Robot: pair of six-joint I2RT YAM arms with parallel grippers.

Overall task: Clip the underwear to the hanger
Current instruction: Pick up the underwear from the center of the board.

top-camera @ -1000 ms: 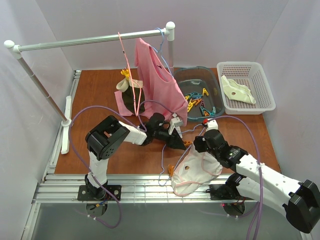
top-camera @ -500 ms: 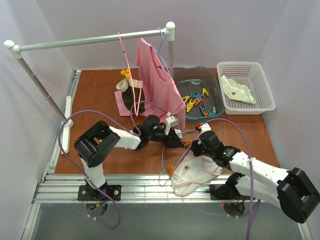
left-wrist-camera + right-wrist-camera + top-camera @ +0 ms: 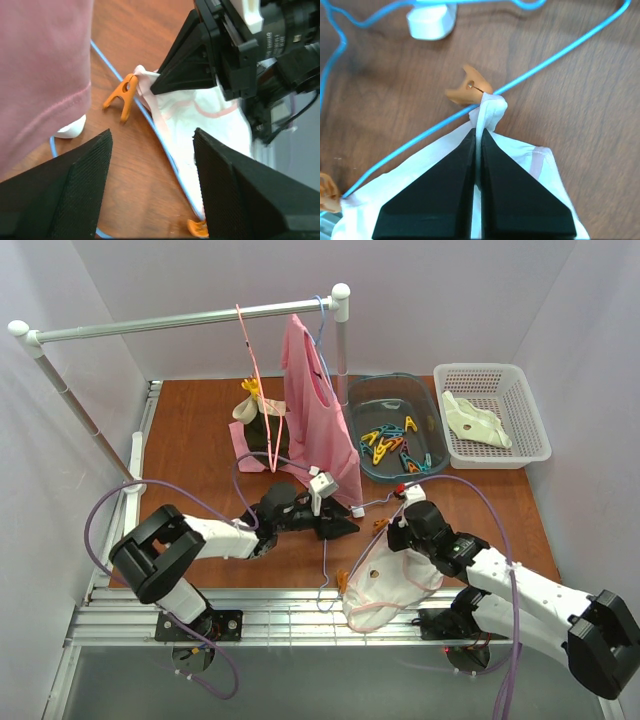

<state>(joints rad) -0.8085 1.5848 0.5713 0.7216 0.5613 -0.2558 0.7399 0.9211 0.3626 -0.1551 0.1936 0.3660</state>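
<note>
Right wrist: thin underwear [image 3: 520, 162], wire hanger [image 3: 560, 47]

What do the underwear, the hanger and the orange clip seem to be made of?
The underwear looks like thin matte fabric: it bunches and creases. The hanger seems coated wire, smooth light-blue sheen. The orange clip is likely moulded plastic, uniformly coloured.
</note>
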